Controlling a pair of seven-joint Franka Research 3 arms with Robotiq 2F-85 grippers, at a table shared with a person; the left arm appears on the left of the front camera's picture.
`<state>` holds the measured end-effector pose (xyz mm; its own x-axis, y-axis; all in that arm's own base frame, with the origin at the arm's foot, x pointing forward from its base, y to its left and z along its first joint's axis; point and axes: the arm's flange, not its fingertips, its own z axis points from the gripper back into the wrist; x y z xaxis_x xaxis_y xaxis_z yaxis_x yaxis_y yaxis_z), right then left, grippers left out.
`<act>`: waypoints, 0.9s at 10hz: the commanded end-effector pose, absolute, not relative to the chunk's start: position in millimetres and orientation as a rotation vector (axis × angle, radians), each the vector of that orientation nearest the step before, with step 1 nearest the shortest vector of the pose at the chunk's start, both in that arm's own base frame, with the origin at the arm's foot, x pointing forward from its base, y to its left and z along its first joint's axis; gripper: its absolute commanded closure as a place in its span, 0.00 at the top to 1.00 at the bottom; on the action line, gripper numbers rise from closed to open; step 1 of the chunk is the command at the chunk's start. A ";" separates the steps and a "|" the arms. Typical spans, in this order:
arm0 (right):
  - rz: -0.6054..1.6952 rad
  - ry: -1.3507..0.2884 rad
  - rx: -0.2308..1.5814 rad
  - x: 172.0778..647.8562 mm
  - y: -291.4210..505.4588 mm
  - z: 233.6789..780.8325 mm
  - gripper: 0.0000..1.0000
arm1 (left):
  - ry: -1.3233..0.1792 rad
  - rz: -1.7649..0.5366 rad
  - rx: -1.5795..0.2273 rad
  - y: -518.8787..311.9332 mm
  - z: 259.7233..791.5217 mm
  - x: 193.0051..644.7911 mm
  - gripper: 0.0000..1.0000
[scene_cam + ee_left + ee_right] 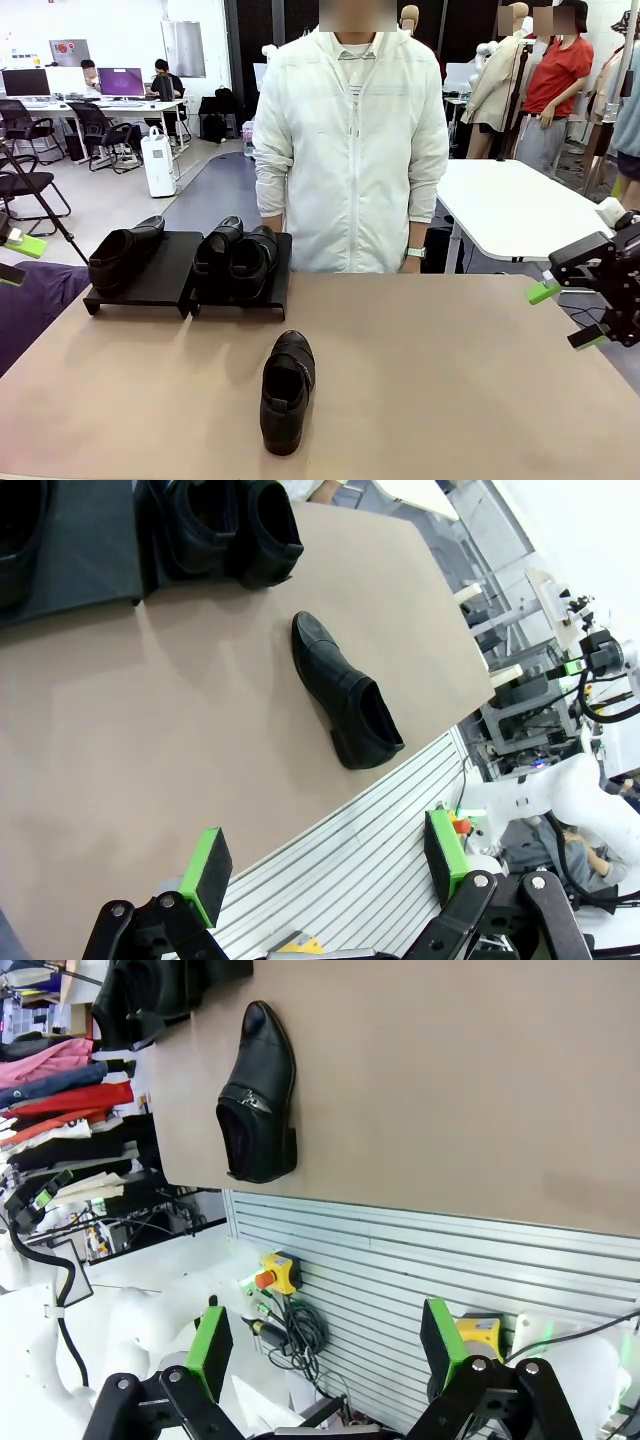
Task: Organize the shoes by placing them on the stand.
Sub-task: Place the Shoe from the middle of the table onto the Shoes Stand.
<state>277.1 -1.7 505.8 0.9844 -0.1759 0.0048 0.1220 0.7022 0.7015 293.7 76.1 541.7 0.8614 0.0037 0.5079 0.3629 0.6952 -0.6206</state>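
Observation:
One black loafer (287, 390) lies alone on the tan table, toe pointing away from me; it also shows as the loose shoe (345, 692) and the loose shoe (258, 1095). The stand's left platform (160, 278) carries one shoe (125, 255). Its right platform (240, 305) carries two shoes (215, 250) (256, 262) side by side. My left gripper (18, 259) hangs open at the far left edge, off the table. My right gripper (565, 316) is open past the table's right side. Both wrist views show open jaws (326, 858) (325, 1345) holding nothing, over the table's near edge.
A person in a white jacket (350, 150) stands at the far side of the table (450, 380), just behind the stand, hands low. A white table (510, 205) stands behind on the right. A ribbed panel (370, 850) runs below the table's near edge.

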 end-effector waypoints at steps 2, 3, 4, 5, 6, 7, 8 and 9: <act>-0.154 -0.081 0.807 278.3 -2.3 510.0 1.00 | -0.505 -0.210 -0.784 76.1 541.7 293.7 1.00; -0.154 -0.081 0.807 278.3 -2.3 510.0 1.00 | -0.380 -0.186 -0.625 22.6 548.2 299.0 1.00; -0.154 -0.081 0.807 278.3 -2.3 510.0 1.00 | -0.255 -0.256 -0.531 -34.9 540.0 314.4 1.00; -0.154 -0.081 0.807 278.3 -2.3 510.0 1.00 | -0.170 -0.266 -0.409 -91.0 521.2 335.7 1.00; -0.154 -0.081 0.807 278.3 -2.3 510.0 1.00 | -0.121 -0.267 -0.340 -131.6 503.9 356.9 1.00; -0.154 -0.081 0.807 278.3 -2.3 510.0 1.00 | -0.068 -0.300 -0.292 -169.0 486.4 376.3 1.00; -0.154 -0.081 0.807 278.3 -2.3 510.0 1.00 | -0.057 -0.270 -0.224 -205.8 467.8 394.5 1.00; -0.154 -0.081 0.807 278.3 -2.3 510.0 1.00 | -0.040 -0.285 -0.195 -234.6 452.9 401.7 1.00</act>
